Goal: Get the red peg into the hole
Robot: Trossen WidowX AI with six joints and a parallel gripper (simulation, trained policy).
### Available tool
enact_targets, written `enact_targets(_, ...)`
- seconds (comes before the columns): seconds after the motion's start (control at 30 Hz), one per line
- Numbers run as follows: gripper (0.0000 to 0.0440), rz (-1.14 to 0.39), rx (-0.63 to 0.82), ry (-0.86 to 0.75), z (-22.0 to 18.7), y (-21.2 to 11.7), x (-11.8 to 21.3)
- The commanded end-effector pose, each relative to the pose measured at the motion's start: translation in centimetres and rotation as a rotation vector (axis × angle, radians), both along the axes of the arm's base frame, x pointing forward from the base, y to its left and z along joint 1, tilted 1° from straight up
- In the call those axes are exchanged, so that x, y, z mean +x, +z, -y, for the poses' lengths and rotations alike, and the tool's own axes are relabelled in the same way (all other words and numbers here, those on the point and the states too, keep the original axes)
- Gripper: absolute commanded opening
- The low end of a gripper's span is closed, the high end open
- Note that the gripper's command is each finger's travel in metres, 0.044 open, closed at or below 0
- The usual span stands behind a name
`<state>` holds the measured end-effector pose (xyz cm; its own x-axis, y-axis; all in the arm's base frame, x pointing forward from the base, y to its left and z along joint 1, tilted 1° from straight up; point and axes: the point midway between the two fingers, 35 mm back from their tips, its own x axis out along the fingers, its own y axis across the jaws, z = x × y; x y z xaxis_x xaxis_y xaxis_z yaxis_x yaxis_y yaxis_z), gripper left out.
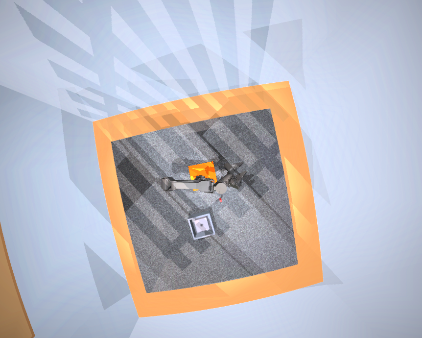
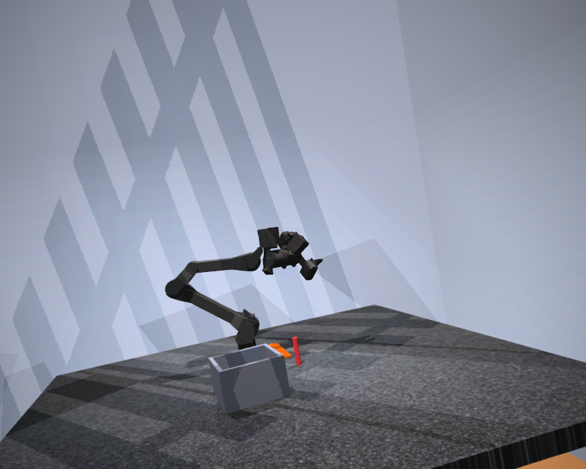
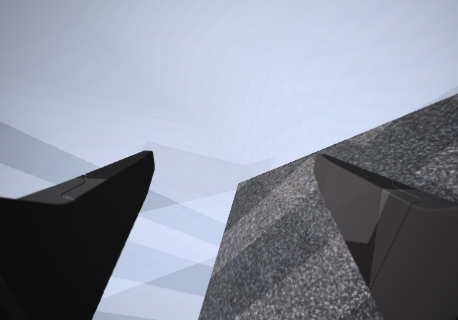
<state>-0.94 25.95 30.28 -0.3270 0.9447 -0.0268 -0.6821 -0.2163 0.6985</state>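
Note:
The red peg (image 1: 220, 200) (image 2: 296, 351) stands upright on the dark speckled table, outside the box. The grey open box (image 1: 203, 236) (image 2: 253, 383) stands near it. The plate (image 1: 204, 222) with its dark hole (image 1: 200, 225) shows at the box's bottom in the top view; nothing red shows in the hole. My gripper (image 1: 244, 168) (image 3: 235, 161) is open and empty, high above the table and away from both peg and box. It points outward rather than straight down, and the wrist view shows neither the peg nor the box.
A flat orange piece (image 1: 202, 168) (image 2: 279, 350) lies on the table, partly under the arm in the top view. The arm (image 1: 189, 184) (image 2: 217, 308) reaches out over the table (image 1: 247, 247) (image 2: 409, 393). A table corner shows in the wrist view.

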Motion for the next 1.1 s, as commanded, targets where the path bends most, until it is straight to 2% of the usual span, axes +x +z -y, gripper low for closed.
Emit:
enact_targets(0.0,0.0421,0.002,-0.003,-0.028,0.0,0.2,0.5)
enact_targets(0.07,0.044,-0.002,-0.016,-0.094,-0.1,0.5,1.8)
enact_targets(0.5,0.044,-0.054,-0.164,-0.517,1.0,0.6,10.7)
enact_targets(0.77,0.044,-0.147,-0.312,-0.734,2.9,-1.5,14.8)
enact_targets(1.07,0.044,-0.289,-0.504,-0.939,5.7,-5.1,17.9)
